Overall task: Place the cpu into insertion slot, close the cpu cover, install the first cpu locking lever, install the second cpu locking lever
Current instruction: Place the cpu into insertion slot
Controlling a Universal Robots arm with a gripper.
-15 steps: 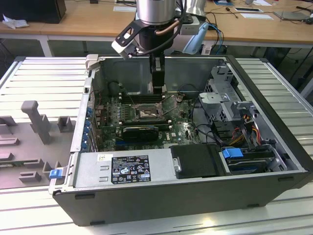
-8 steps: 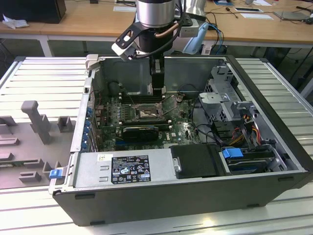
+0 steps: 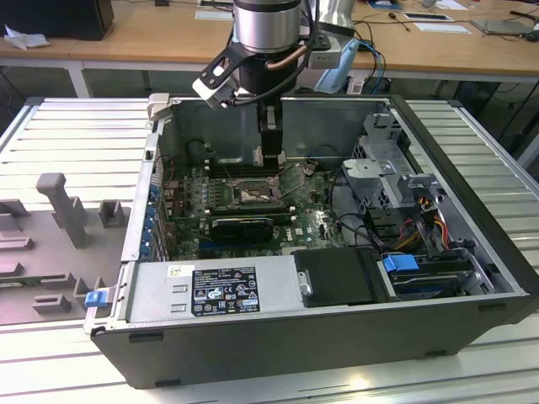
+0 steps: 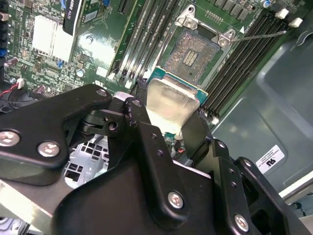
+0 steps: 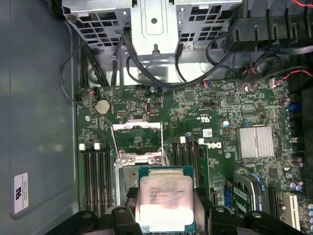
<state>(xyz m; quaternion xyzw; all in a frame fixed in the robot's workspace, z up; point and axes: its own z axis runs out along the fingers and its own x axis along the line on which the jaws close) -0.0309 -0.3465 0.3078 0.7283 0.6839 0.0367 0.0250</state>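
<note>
jaws pinch the cpu (image 5: 166,200) by two opposite edges, face toward the wrist, probably so it lowers square. not seated; insertion slot (image 4: 193,51) open, about 7 o'clock of jaws in exterior view. second wrist view gives slot's brownish centre; first wrist view gives cpu's whole face.

Open computer case (image 3: 337,337) on my ribbed metal bench (image 3: 76,135). Inside: a green motherboard (image 5: 195,105) carrying long black memory slots (image 5: 95,178), a finned silver heat sink (image 5: 255,142) and a coin battery (image 5: 102,106). A silver power supply (image 3: 219,286) lies along the near wall, with a drive cage (image 3: 379,160) and cables (image 3: 418,225) toward the exterior view's right. A grey fixture plate (image 3: 50,244) is at the exterior view's left, wooden desks (image 3: 152,34) behind.
</note>
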